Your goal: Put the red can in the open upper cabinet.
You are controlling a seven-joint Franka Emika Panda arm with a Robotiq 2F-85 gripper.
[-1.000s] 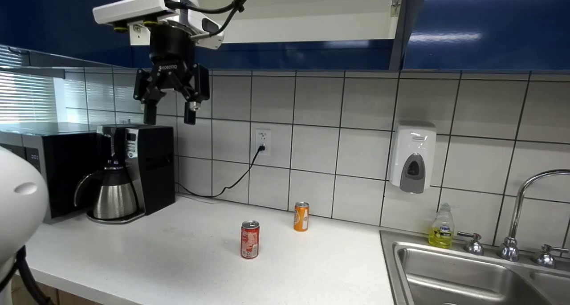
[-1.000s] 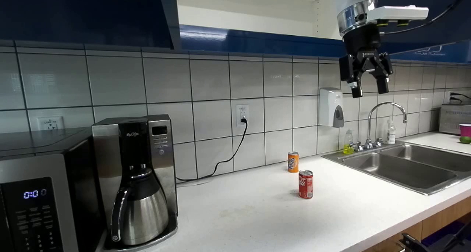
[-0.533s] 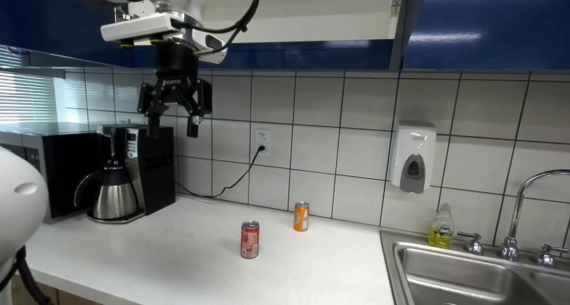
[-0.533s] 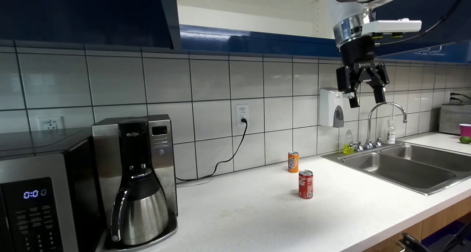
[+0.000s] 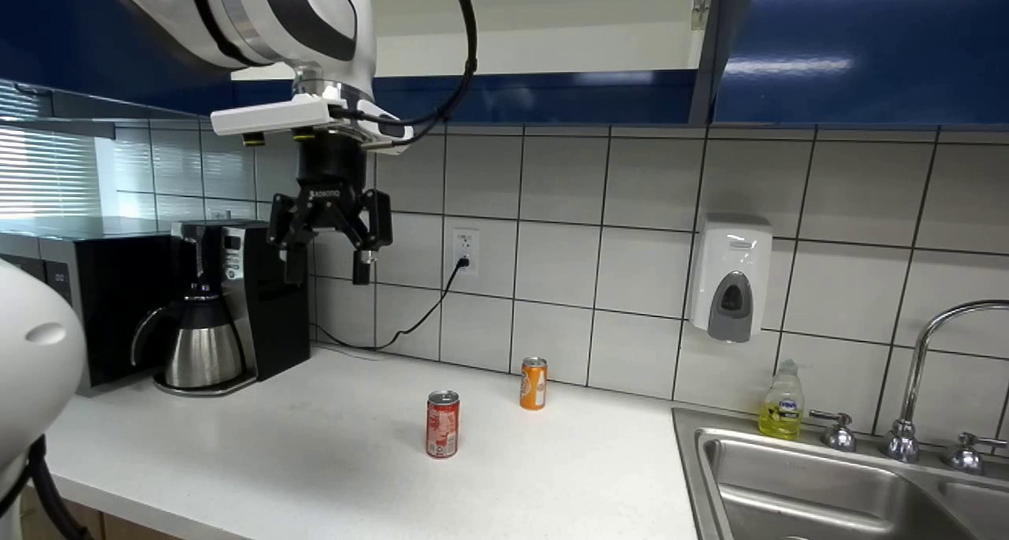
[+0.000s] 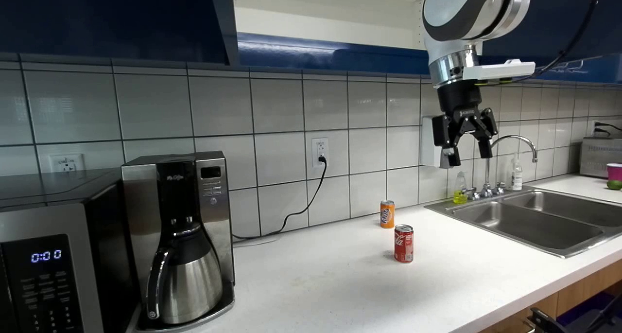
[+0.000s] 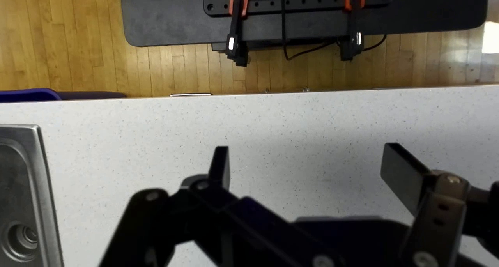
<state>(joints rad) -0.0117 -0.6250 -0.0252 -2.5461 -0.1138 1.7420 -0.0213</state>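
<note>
The red can [image 5: 442,424] stands upright on the white counter, and it also shows in an exterior view [image 6: 404,243]. It is out of the wrist view. The open upper cabinet [image 5: 536,43] is above the backsplash, with a pale interior and a dark blue lower edge; it also shows in an exterior view [image 6: 330,17]. My gripper [image 5: 328,270] hangs pointing down, high above the counter and apart from the can. It also shows in an exterior view [image 6: 469,155]. In the wrist view my gripper [image 7: 306,161] is open with only bare counter between its fingers [image 7: 401,175].
An orange can [image 5: 533,384] stands behind the red can near the tiled wall. A coffee maker [image 6: 180,240] and microwave [image 6: 48,255] stand at one end. A steel sink [image 5: 686,461] and faucet are at the other end. A soap dispenser [image 5: 731,280] hangs on the wall.
My gripper has moved down from beside the cabinet to below its lower edge. It has also shifted sideways slightly towards the cans in both exterior views. It stays open; both cans are unmoved.
</note>
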